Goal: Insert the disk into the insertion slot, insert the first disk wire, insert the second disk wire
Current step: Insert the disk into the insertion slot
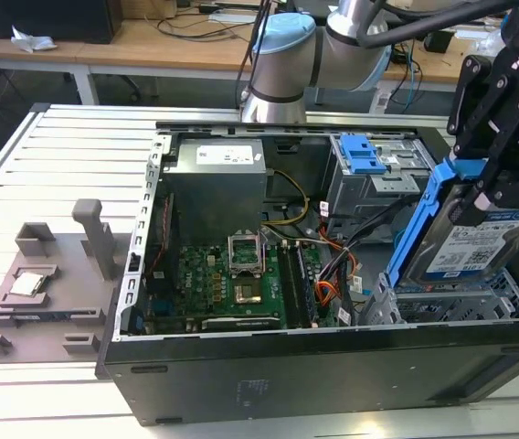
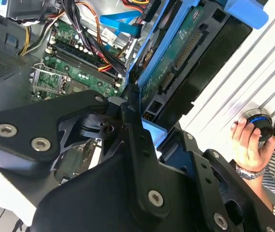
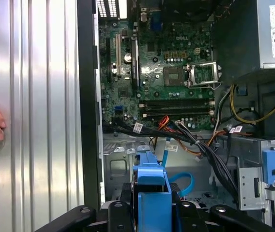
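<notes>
Silver metal disk (image 1: 472, 243) framed in blue plastic; ribbed metal table (image 1: 58, 155)

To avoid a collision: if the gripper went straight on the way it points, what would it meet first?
Probably the insertion slot: the gripper points down, and the disk it holds hangs tilted above it, though depth is unclear.

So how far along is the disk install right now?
Nothing is finished yet. In hand: the gripper is shut on the disk, held tilted above the insertion slot, not in it. Left: seating the disk, then both wires; loose cables lie beside the slot, none attached to the disk.
</notes>
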Controlling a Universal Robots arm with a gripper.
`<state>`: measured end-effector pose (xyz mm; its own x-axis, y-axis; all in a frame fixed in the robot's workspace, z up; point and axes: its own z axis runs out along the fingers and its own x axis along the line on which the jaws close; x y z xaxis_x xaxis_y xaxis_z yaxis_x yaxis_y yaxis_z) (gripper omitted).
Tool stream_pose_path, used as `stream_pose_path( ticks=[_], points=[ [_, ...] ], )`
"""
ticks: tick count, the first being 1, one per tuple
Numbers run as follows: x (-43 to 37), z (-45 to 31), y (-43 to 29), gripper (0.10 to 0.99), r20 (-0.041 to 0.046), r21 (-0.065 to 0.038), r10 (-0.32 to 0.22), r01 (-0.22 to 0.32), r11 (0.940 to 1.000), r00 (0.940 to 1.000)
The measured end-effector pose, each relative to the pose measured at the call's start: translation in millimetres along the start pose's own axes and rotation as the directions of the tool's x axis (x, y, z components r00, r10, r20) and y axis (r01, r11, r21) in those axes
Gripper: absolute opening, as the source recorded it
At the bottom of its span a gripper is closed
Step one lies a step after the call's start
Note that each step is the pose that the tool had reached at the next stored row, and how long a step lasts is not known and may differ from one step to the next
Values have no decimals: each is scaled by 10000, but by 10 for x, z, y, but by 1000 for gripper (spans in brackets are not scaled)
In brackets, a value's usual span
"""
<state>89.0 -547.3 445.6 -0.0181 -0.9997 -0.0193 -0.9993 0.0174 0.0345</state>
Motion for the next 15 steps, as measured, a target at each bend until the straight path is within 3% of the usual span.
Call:
stream_pose_path(
  ticks=[15],
  points=[
    [3, 351, -12, 369, 4, -18, 1, -1, 10000, 10000]
  ],
)
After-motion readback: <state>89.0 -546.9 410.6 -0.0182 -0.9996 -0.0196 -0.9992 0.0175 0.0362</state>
